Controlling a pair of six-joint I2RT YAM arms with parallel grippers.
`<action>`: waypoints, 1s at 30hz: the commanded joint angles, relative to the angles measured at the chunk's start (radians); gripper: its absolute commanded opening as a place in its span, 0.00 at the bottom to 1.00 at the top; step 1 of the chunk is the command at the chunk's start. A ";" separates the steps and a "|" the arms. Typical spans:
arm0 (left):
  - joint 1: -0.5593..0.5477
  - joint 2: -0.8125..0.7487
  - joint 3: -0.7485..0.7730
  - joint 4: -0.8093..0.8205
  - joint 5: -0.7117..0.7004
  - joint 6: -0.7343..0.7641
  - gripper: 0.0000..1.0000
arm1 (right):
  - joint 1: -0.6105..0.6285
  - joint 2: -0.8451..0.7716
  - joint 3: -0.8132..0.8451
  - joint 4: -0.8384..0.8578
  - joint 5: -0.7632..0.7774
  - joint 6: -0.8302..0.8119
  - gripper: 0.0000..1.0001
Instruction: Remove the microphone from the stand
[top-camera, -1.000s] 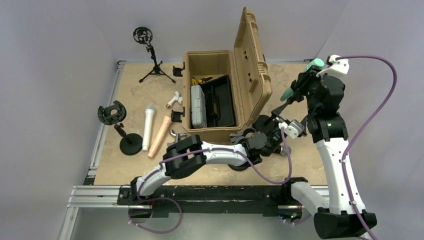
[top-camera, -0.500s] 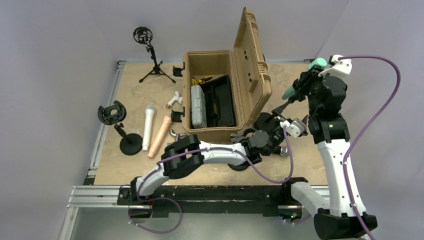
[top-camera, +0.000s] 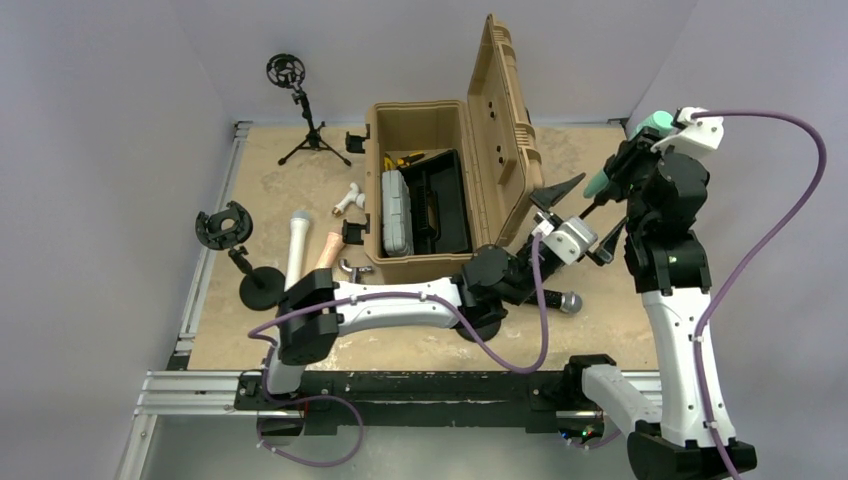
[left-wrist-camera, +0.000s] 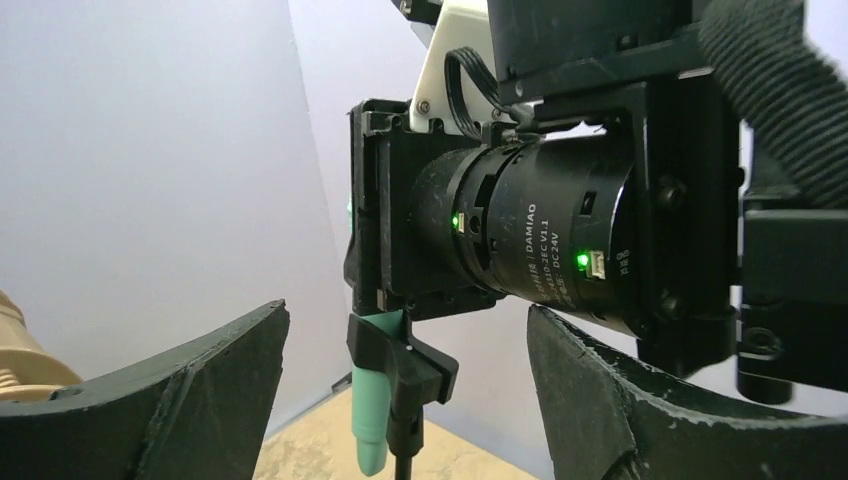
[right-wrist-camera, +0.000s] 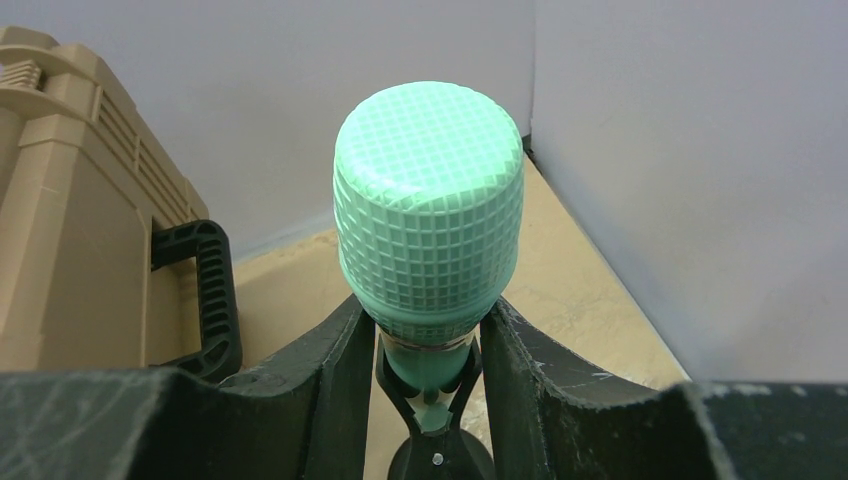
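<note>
Pale grey walls enclose a tan table (top-camera: 265, 185). Near its far left corner a tripod stand (top-camera: 306, 115) is set up, and along its left edge a round-footed stand (top-camera: 258, 288), a white microphone (top-camera: 297, 240) and a peach microphone (top-camera: 329, 250) are left idle. At the middle of the table an open toolbox (top-camera: 450, 180) is placed, its lid raised on the right-hand side.

Just past that lid the left gripper (left-wrist-camera: 407, 315) is held wide open, with nothing between its fingers. It is pointed at the black clip (left-wrist-camera: 405, 362), in which the lower end of the green microphone (right-wrist-camera: 430, 195) is seated. That microphone is carried high above the table near the right edge, toward the far right corner. It is tilted head-up and is not yet free of the clip. The right gripper (right-wrist-camera: 425, 345) is closed on its neck, just under the gridded head, and the hold looks firm.

The step in hand is judged to be the pull-out. It is best begun with the clip, or the rod beneath it, pinched by the left gripper, never the green handle, so that the stand is not dragged or tipped. The microphone should then be drawn along its own axis, head first, without being twisted sideways against the clip's prongs. Little room is left, since the lid and the right wall are both close.
</note>
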 joint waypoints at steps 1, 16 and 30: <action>-0.002 -0.125 -0.073 -0.068 0.051 -0.072 0.87 | 0.004 -0.028 0.081 0.089 -0.016 -0.043 0.13; 0.001 -0.563 -0.208 -0.504 0.066 -0.297 0.88 | 0.006 -0.090 0.266 -0.214 -0.240 -0.090 0.07; 0.011 -0.811 -0.323 -0.609 -0.011 -0.350 0.89 | 0.156 -0.178 0.308 -0.415 -0.360 -0.108 0.06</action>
